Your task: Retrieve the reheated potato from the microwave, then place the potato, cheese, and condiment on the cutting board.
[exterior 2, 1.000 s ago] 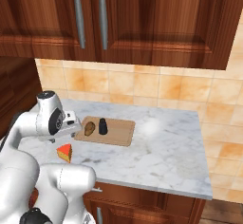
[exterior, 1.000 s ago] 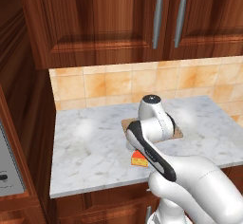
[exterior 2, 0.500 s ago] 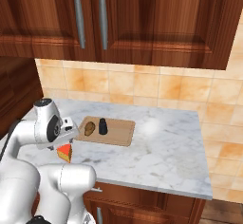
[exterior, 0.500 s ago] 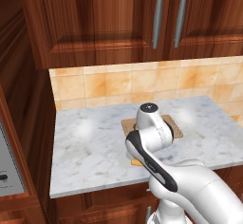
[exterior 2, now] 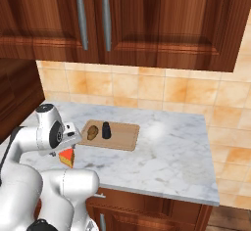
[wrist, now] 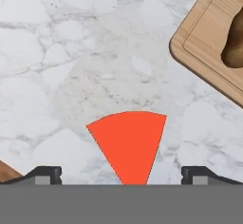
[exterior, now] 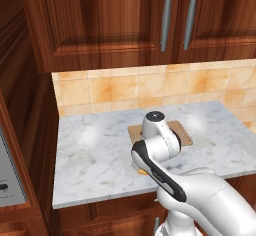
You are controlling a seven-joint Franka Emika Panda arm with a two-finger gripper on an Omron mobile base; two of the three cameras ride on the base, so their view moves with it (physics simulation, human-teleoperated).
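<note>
The cheese lies on the marble counter as an orange-red wedge, seen from above in the hand view, between my open gripper's two fingertips. In the right base view the cheese sits just below the hand, near the counter's front edge. The cutting board lies behind it with the brown potato and the dark condiment standing on it. The board's corner and part of the potato show at the upper right of the hand view. In the left base view the arm hides most of the cutting board.
The marble counter runs right of the board, with a tiled backsplash and wooden cabinets above. A light-grey appliance panel stands at the far left.
The hand has come down from higher up beside the board to just above the cheese. The gripper stays open. The potato and condiment have not moved.
</note>
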